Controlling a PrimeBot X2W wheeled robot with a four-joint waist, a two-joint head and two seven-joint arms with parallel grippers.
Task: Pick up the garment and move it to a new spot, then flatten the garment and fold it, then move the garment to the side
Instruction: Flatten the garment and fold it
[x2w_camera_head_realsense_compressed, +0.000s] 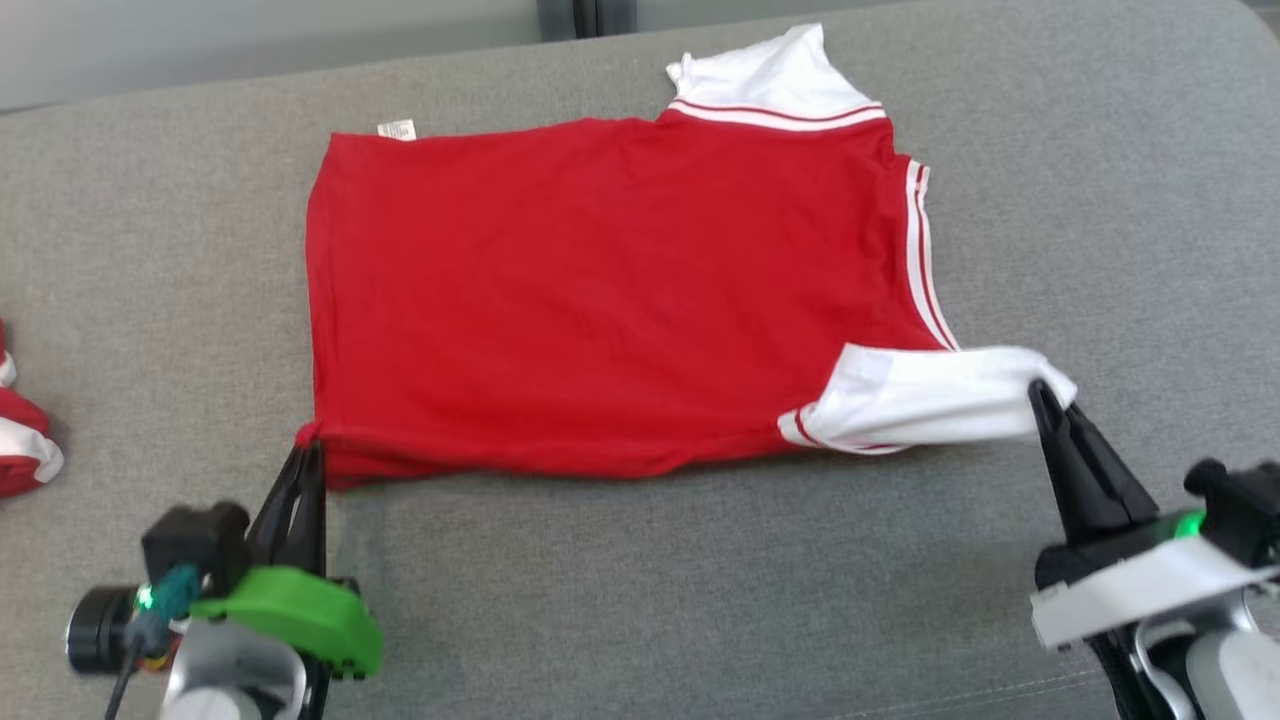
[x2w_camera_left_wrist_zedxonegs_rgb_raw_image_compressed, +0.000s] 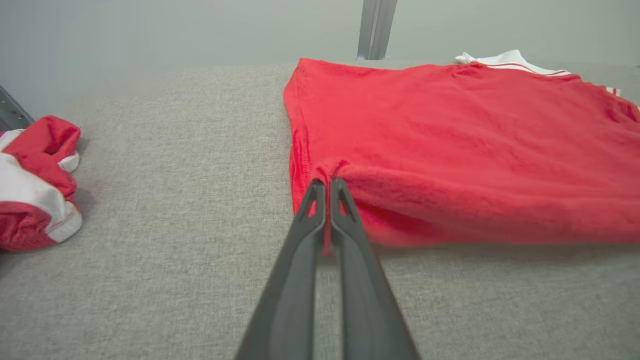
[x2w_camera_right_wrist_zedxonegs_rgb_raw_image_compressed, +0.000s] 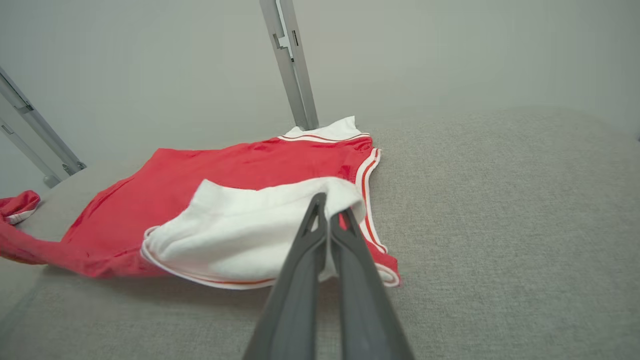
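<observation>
While our left gripper pinches the near corner of the red shirt and our right gripper pinches its white sleeve, the shirt lies flat on the gray cloth top just past both, long side running left to right, maybe folded once.

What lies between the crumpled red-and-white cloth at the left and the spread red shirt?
Only bare grey fabric surface separates cloth and shirt, per left wrist view.

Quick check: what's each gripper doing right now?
Left gripper: shut on the red shirt's lower corner.
Right gripper: shut on its white sleeve.
</observation>
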